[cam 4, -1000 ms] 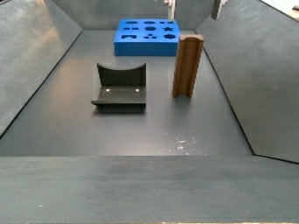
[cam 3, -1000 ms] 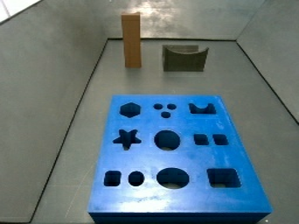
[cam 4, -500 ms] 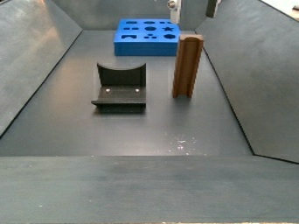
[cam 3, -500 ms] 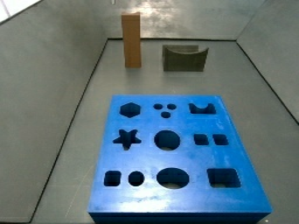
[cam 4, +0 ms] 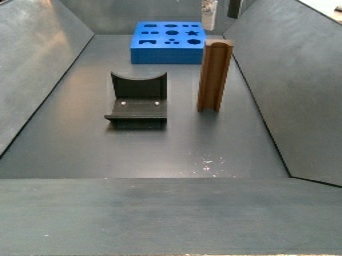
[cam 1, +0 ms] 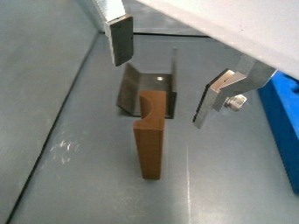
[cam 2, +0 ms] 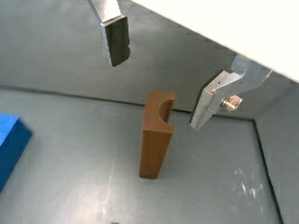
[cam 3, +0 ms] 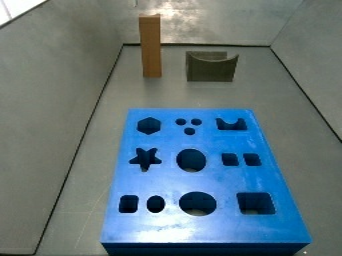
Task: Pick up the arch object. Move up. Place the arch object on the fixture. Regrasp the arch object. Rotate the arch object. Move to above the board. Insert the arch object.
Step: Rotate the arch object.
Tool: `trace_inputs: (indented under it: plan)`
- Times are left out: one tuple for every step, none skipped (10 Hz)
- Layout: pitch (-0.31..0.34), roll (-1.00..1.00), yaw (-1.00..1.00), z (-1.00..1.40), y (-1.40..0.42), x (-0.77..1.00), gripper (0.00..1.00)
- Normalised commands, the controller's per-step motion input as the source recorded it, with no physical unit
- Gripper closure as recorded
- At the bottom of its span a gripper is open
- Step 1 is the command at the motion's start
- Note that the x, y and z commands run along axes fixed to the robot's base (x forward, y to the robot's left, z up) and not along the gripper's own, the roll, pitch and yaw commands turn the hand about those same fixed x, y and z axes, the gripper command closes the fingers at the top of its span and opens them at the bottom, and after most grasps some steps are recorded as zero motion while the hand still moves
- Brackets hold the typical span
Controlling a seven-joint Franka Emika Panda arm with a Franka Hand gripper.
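Arch [cam 4: 214,75]: orange-brown elongated block, standing upright on end on the grey floor, free of the fixture and board. Curved notch in its top end shows in both wrist views [cam 1: 149,131] [cam 2: 156,133]. In a side view [cam 3: 151,45] it stands near the far wall.

Fixture [cam 4: 136,99]: small dark grey-green block with a U-shaped dip, just beside the arch, not touching; also seen at [cam 3: 210,66] and [cam 1: 146,87].

Board [cam 3: 201,175]: thick blue slab, flat on the floor, cut-outs up — hexagon, star, circles, squares, arch. Well apart from arch and fixture; far end in [cam 4: 168,40].

Gripper [cam 1: 170,74]: above the arch, fingers spread wide, holding nothing.
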Motion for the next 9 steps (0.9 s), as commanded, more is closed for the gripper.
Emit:
trace_inputs:
  plan:
    - [0.008,-0.01,1.00,-0.02,0.00,0.03,0.00]
    - [0.008,-0.01,1.00,-0.02,0.00,0.03,0.00]
    - [0.008,-0.01,1.00,-0.02,0.00,0.03,0.00]
    - [0.009,-0.01,1.00,-0.02,0.00,0.03,0.00]
    - [0.009,-0.01,1.00,-0.02,0.00,0.03,0.00]
    - [0.009,-0.02,1.00,-0.02,0.00,0.03,0.00]
    - [0.010,-0.02,1.00,-0.02,0.00,0.03,0.00]
    - [0.010,-0.02,1.00,-0.02,0.00,0.03,0.00]
    - [0.010,-0.02,1.00,-0.02,0.00,0.03,0.00]
